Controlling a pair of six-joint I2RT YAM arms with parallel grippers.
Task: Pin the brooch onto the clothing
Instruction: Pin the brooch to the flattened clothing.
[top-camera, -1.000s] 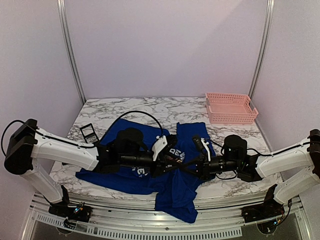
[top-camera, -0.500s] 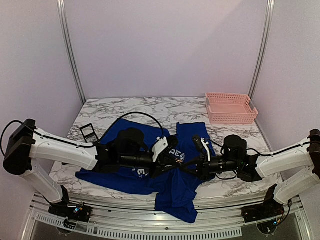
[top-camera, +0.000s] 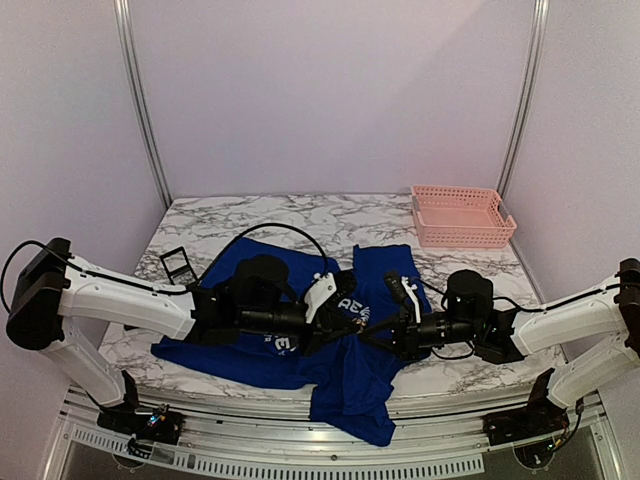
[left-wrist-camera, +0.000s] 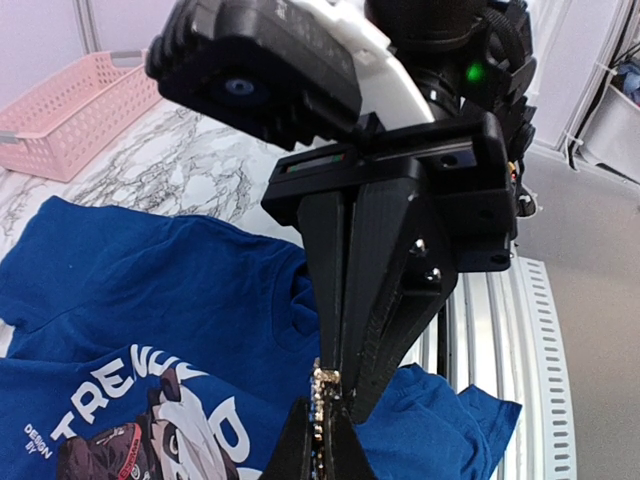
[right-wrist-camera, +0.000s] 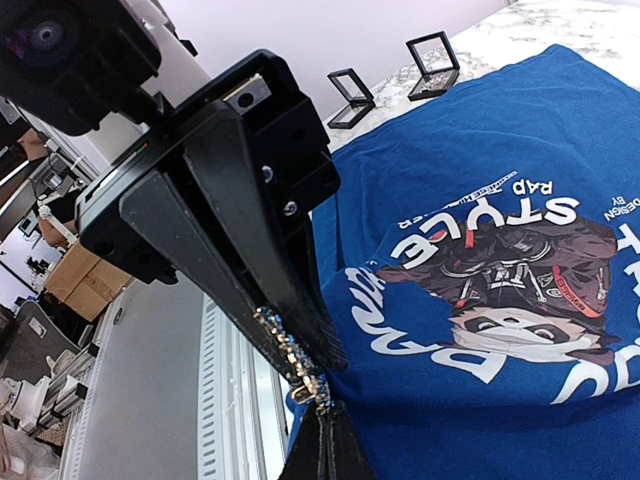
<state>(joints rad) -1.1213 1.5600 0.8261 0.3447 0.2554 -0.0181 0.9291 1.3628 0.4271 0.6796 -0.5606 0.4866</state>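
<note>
Sitting near the blue T-shirt (top-camera: 385, 262), a pink basket (top-camera: 465, 236) occupies the table (top-camera: 300, 210).

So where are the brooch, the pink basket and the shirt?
brooch (right-wrist-camera: 288, 352): right wrist view, middle of its beaded strip.
basket (top-camera: 465, 237): top view, its front wall.
shirt (right-wrist-camera: 480, 130): right wrist view, plain blue cloth beside the print.

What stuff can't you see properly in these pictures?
1. Both wrist views: the brooch shows only as sparkly bits. Its pin is hidden between the left pincer and the right pincer.
2. Top view: the brooch is too small to spot where the two pincers meet.
3. Left wrist view: the picture on the T-shirt is cut off by the bottom edge.
4. Right wrist view: the black boxes are too small to see inside.
</note>
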